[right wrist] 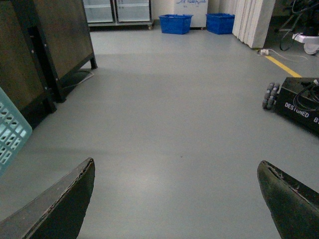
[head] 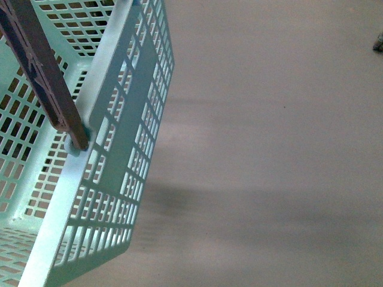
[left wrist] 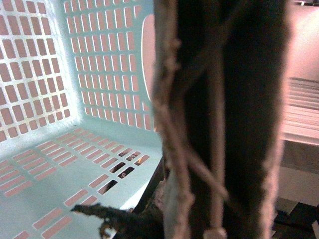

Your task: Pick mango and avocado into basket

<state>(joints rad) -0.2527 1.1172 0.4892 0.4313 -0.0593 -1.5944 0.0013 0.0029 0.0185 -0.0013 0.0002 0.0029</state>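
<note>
The pale mint-green basket (head: 114, 149) fills the left of the front view, hanging tilted above the grey floor, and its brown ribbed handle (head: 42, 72) runs up and to the left. In the left wrist view the handle (left wrist: 224, 124) stands very close, with the basket's slotted floor (left wrist: 60, 169) behind it holding nothing. My left gripper (left wrist: 189, 224) is shut on the handle. My right gripper (right wrist: 177, 199) is open over bare floor, its dark fingers (right wrist: 65, 204) wide apart. One basket corner (right wrist: 10, 134) shows beside it. The mango and the avocado are out of view.
A dark wooden cabinet (right wrist: 45, 45) stands on the floor close to the basket corner. Two blue crates (right wrist: 175, 23) sit far off by the back wall. A black wheeled machine (right wrist: 299, 104) and a yellow floor line (right wrist: 281, 64) are off to one side.
</note>
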